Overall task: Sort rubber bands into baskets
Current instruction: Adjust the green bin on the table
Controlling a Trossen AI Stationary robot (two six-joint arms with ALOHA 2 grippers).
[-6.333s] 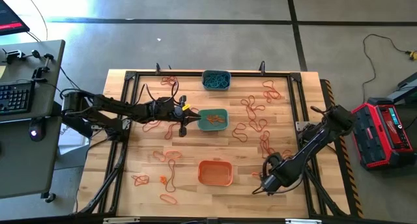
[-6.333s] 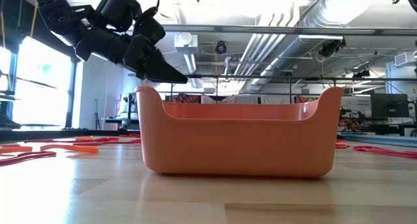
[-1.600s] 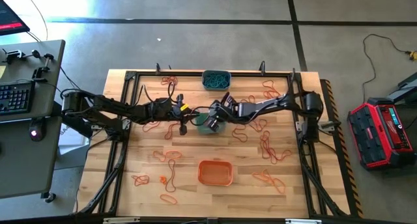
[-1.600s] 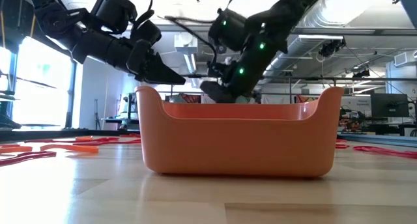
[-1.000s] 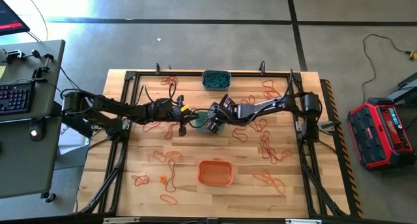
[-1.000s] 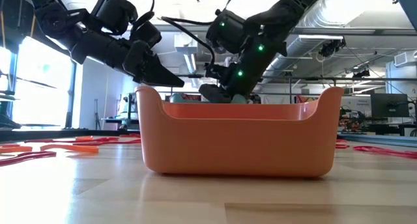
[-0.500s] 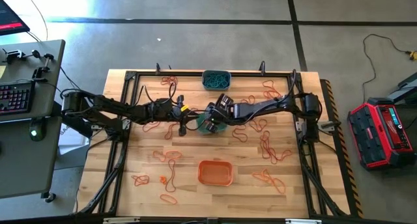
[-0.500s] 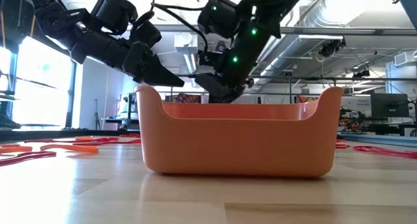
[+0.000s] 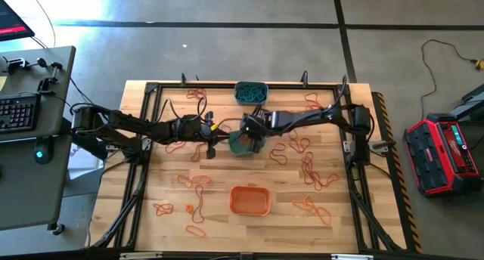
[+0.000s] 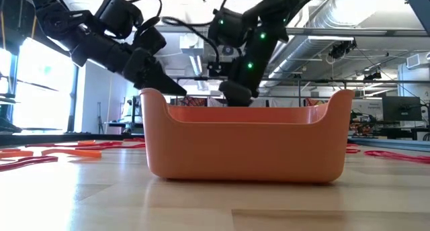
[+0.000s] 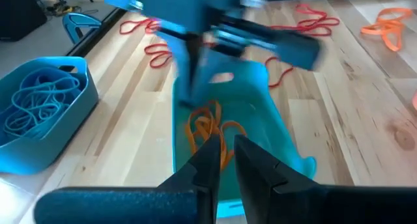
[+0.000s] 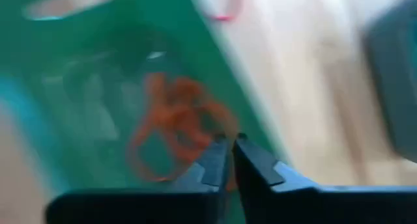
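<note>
- Starting nearest you, the orange basket (image 9: 249, 200) sits at the near middle of the table (image 9: 136, 222); in the low view it fills the foreground as a smooth, rounded tub with raised ends (image 10: 245, 144).
- Loose rubber bands (image 9: 198, 181) lie scattered around it as thin, floppy orange and red loops on the wood, to its left, to its right (image 9: 312, 208) and farther back on both sides.
- At mid-table you have the teal-green basket (image 9: 240, 145), which holds a tangle of orange bands (image 11: 207, 127).
- Your right gripper (image 9: 252, 134) hangs over that basket, reaching in from the right. Its wrist view shows the two fingers (image 12: 212, 164) drawn almost together just above the orange tangle (image 12: 179, 123). You cannot tell from the pictures whether a band is pinched between them.
- Your left gripper (image 9: 214, 138) waits just left of the same basket, pointing toward it. Its fingers (image 11: 208, 162) stand nearly closed with a thin gap, and something seems to be held between them.
- Farthest away, the grey-blue basket (image 9: 250, 93) rests at the far middle edge of the table, filled with blue-teal bands (image 11: 36, 103) that lie coiled in loose loops.
- More red loops (image 9: 313, 103) lie on the far right part of the table, near that basket.
</note>
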